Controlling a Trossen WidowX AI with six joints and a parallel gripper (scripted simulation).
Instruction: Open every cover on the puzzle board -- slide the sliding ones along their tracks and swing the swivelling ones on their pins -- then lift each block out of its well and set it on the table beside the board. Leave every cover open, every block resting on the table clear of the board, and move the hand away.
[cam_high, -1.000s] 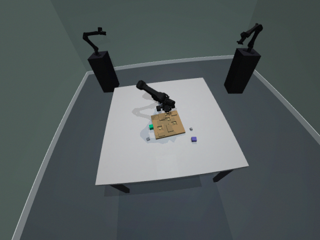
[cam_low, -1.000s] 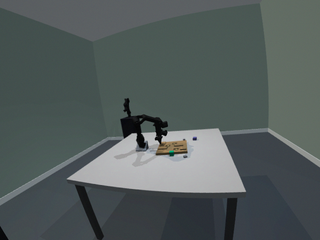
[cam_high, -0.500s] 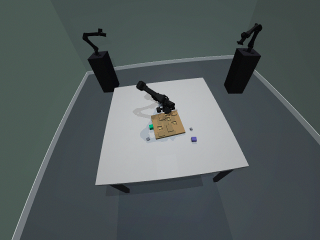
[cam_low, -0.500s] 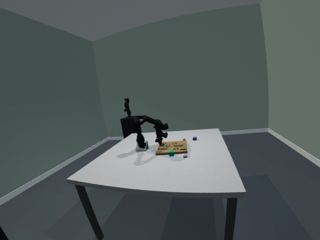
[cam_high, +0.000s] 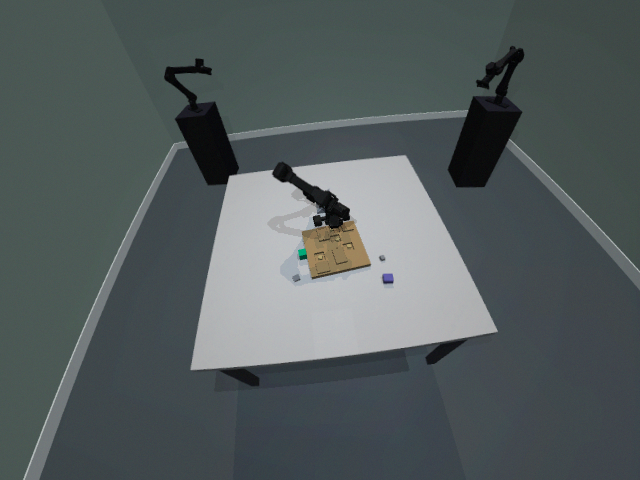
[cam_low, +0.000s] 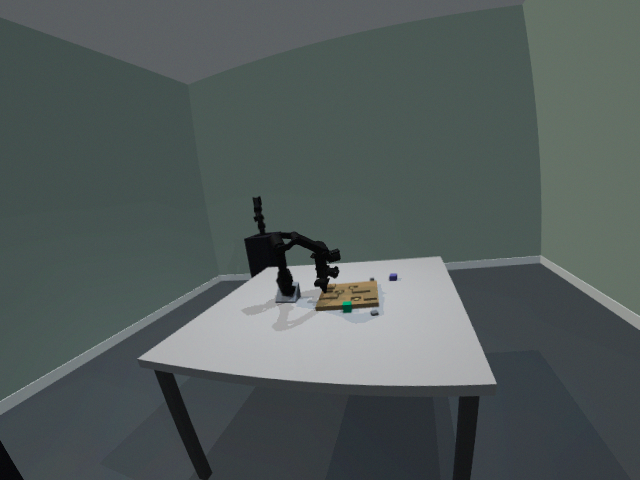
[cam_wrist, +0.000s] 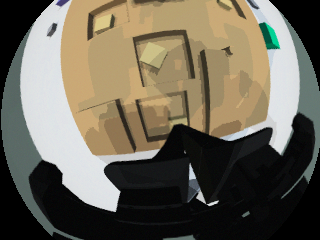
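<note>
The tan puzzle board (cam_high: 361, 257) (cam_low: 362, 304) (cam_wrist: 100, 76) lies mid-table with rectangular covers and wells. A pale yellow block (cam_wrist: 154, 55) sits in the middle well, and another pale block (cam_wrist: 102, 24) sits in a well farther off. My gripper (cam_high: 331, 225) (cam_low: 321, 286) (cam_wrist: 178, 128) is shut and empty. It points down, low over the board's edge nearest the arm base, right by a cover (cam_wrist: 155, 118). Whether the tips touch the cover I cannot tell.
A green block (cam_high: 302, 253) (cam_low: 346, 306) (cam_wrist: 270, 35) lies on the table against one board side. A grey block (cam_high: 296, 277) (cam_low: 374, 312) lies near it. A purple block (cam_high: 387, 278) (cam_low: 393, 276) and a small grey block (cam_high: 382, 257) lie on the other side.
</note>
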